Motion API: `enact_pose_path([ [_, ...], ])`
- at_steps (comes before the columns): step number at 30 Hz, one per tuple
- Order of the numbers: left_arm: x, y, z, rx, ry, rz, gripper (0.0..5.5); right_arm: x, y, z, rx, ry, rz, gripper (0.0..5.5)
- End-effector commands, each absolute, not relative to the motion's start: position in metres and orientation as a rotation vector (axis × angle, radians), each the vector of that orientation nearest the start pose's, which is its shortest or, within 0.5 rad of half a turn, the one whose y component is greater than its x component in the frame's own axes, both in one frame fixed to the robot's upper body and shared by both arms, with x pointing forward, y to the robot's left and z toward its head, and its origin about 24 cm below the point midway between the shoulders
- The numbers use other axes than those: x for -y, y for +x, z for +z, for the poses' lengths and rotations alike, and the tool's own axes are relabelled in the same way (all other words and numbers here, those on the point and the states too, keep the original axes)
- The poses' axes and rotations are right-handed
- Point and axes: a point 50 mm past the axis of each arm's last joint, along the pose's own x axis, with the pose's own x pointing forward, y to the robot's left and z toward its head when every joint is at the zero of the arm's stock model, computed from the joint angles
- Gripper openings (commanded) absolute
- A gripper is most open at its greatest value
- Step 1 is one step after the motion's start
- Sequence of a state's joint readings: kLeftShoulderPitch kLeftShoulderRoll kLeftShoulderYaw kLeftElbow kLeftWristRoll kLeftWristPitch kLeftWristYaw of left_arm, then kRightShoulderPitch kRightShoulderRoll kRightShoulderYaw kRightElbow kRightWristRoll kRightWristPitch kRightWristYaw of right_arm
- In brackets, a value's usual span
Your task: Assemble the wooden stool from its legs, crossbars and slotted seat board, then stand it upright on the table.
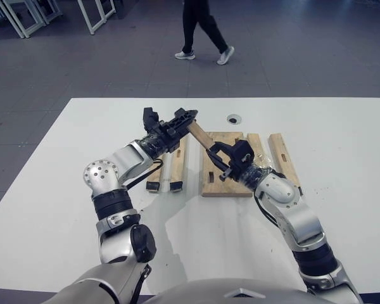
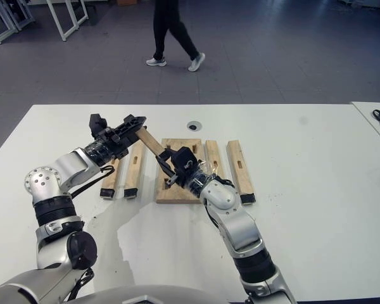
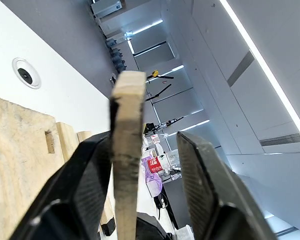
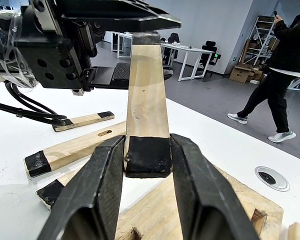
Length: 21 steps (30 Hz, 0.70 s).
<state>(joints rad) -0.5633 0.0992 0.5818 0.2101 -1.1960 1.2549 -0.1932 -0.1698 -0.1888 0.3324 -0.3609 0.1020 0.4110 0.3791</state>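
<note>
Two spare stool legs [image 1: 177, 166] lie flat side by side on the white table [image 1: 342, 139], just beneath the left gripper [image 1: 187, 119]. Its jaws stand spread around the upper end of a raised stool leg [image 1: 199, 135]; one finger [image 3: 75, 190] touches the wood, the other stands clear. The leg slants down to the right gripper [image 1: 216, 159], which is clenched on its black-capped end above the slotted seat board [image 1: 221, 183]. Two more slotted legs [image 1: 284, 158] lie just beside the board's right edge.

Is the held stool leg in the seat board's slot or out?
Out: the right gripper holds the leg tilted above the seat board.
</note>
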Motion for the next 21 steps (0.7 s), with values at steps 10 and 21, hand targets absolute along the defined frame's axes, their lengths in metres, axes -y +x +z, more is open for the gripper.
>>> enact_pose_path([
  [10, -0.154, 0.306, 0.128, -0.393, -1.16, -0.807, 0.48, 0.067, 0.25, 0.115, 0.023, -0.096, 0.796, 1.3],
  [21, -0.191, 0.305, 0.139, -0.242, -1.049, -0.696, 0.42, 0.08, 0.247, 0.107, -0.059, -0.042, 0.829, 2.94],
])
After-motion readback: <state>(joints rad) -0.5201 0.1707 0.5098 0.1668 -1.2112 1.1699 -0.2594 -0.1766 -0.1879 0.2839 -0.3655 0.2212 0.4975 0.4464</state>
